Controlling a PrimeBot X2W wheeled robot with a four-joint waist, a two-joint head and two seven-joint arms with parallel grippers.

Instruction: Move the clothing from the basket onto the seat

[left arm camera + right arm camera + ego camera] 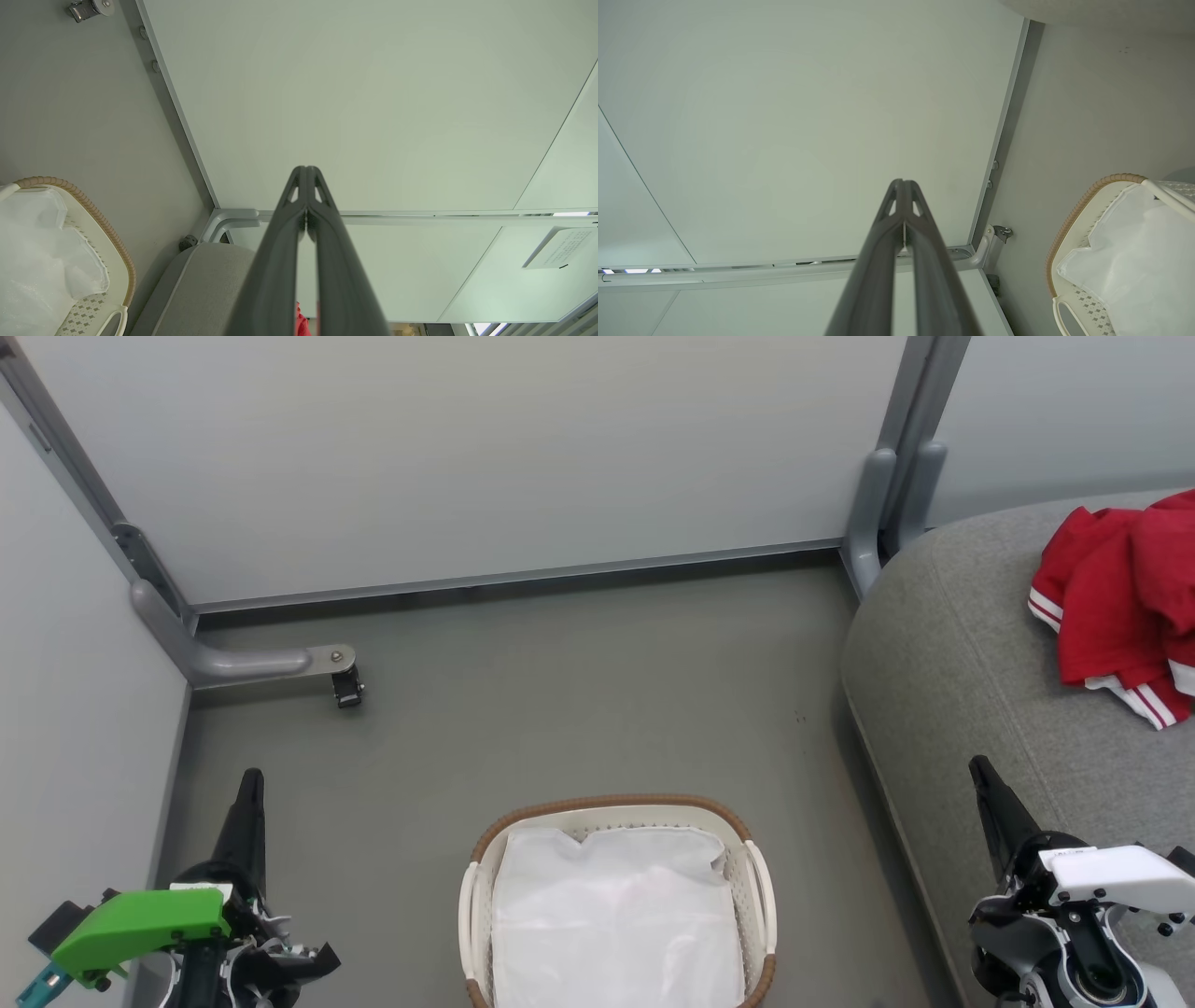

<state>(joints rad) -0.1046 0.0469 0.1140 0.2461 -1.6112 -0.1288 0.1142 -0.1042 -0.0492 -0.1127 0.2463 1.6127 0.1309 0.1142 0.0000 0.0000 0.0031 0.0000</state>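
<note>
The red clothing (1125,602) with white striped trim lies bunched on the grey seat (943,644) at the right. On the floor at bottom centre stands the white basket (761,887) with its brown rim, holding a white liner sheet (611,919). My left gripper (250,784) is at the lower left, left of the basket, shut and holding nothing. My right gripper (980,773) is at the lower right over the seat's front edge, shut and holding nothing. Both wrist views show closed fingertips, the left gripper (306,170) and the right gripper (903,183), aimed at the wall panels. A sliver of the red clothing (301,324) shows low in the left wrist view.
Pale partition panels (467,457) enclose the grey floor (579,709). A grey panel foot with a caster (345,686) juts out at the back left, and a grey post (887,495) stands by the seat's corner.
</note>
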